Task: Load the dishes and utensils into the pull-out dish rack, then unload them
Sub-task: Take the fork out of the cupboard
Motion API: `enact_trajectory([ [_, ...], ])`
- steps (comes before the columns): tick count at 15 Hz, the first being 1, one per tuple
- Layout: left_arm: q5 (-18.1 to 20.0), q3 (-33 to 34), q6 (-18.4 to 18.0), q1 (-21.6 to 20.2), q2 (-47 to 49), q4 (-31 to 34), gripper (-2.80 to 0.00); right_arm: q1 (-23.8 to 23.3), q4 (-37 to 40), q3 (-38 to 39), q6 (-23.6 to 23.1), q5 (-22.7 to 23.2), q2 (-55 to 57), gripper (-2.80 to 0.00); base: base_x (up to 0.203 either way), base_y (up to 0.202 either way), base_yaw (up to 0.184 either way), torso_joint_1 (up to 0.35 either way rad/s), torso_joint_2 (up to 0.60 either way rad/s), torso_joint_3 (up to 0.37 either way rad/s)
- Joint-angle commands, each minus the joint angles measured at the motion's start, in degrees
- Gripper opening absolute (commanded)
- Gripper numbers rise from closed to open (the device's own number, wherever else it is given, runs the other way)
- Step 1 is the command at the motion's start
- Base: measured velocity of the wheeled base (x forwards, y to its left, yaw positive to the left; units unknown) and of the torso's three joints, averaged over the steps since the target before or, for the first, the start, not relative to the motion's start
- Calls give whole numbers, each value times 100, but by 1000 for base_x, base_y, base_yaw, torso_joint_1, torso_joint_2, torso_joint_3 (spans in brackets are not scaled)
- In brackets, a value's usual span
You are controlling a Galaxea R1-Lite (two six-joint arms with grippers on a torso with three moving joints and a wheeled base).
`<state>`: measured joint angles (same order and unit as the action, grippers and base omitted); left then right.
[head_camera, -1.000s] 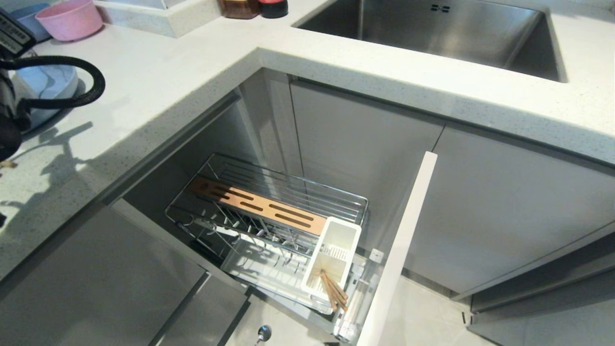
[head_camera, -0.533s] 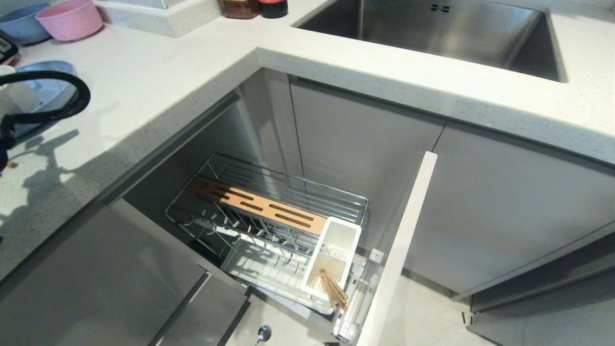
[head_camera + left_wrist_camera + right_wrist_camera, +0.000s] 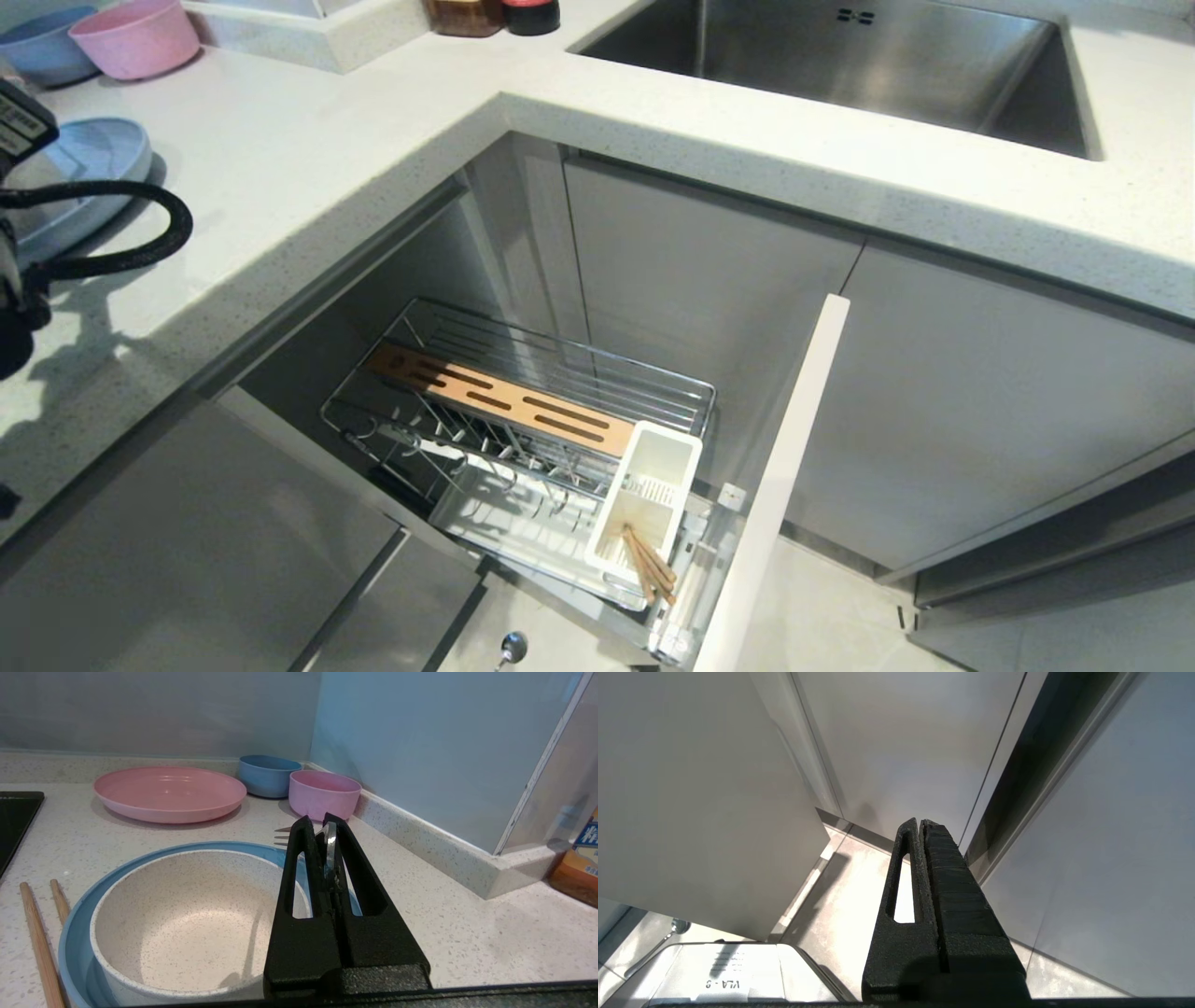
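Observation:
My left gripper [image 3: 321, 822] is shut on the silver metal fork [image 3: 330, 847], whose handle shows edge-on between the fingers. It hangs above the counter, over the near rim of the cream-white bowl [image 3: 187, 914]. The bowl sits in the light-blue plate [image 3: 74, 938], which also shows in the head view [image 3: 93, 154]. Two wooden chopsticks [image 3: 39, 938] lie beside the plate. The pull-out dish rack [image 3: 523, 392] stands open below the counter, with chopsticks [image 3: 649, 565] in its white caddy [image 3: 653, 485]. My right gripper [image 3: 920, 822] is shut, parked low near the floor.
A pink plate [image 3: 168, 793], a blue bowl [image 3: 268, 774] and a pink bowl [image 3: 322, 793] stand at the back by the wall. Pale fork tines [image 3: 282, 836] show beyond the fingers. The rack's grey front panel [image 3: 784, 467] juts out. A steel sink [image 3: 868, 65] lies at the far right.
At the left edge of the head view my left arm has shifted, uncovering the blue bowl and more of the light-blue plate. The rack and its chopsticks have not moved.

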<state>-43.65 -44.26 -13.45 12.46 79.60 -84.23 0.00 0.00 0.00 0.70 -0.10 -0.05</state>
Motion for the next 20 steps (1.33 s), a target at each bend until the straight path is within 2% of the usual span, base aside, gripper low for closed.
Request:
enact_trajectory([
  [1,-29,6,-9,2,44,-32,-280,0,0,9,0,1,5,-280,0,0,0,0,0,0],
  [20,-91,-179,18,10,288,346,-280,0,0,0,0,1,5,-280,0,0,0,0,0,0],
])
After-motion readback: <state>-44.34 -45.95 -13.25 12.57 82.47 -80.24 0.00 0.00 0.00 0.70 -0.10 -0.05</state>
